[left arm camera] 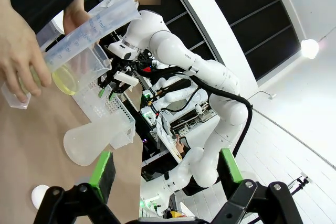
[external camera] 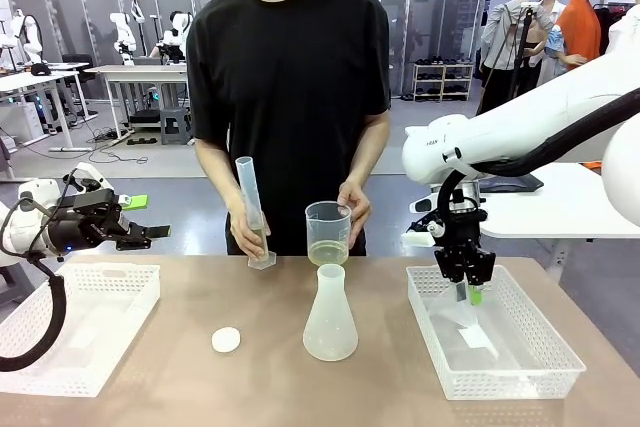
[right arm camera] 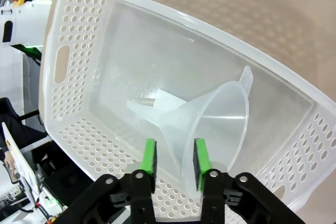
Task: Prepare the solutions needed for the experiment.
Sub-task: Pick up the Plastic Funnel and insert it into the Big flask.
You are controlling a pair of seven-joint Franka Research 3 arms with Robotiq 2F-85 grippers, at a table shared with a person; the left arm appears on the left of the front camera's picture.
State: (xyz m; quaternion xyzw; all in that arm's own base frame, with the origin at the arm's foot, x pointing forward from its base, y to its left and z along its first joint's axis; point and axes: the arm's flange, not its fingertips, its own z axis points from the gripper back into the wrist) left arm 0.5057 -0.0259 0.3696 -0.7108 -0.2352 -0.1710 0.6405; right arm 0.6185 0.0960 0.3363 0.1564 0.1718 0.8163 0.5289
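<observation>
The solutions are pale yellow-green liquid (external camera: pixel 328 251) in the bottom of a clear beaker (external camera: pixel 328 222) and a little in a tall measuring cylinder (external camera: pixel 250 202), each held in one of the person's hands at the far edge. The left wrist view shows the beaker's liquid (left arm camera: pixel 64 80). A frosted conical flask (external camera: pixel 330 317) stands mid-table. My right gripper (external camera: pixel 472 292) reaches down into the right basket (external camera: pixel 520 372). In the right wrist view its fingers (right arm camera: pixel 174 163) straddle the rim of a clear funnel (right arm camera: pixel 223 116), narrowed but with gaps. My left gripper (external camera: pixel 150 234) hovers open at far left, nothing between its fingers (left arm camera: pixel 167 169).
A white perforated basket (external camera: pixel 100 332) sits under my left arm. A small white round disc (external camera: pixel 226 340) lies on the table left of the flask. The person stands close behind the table's far edge, hands over it.
</observation>
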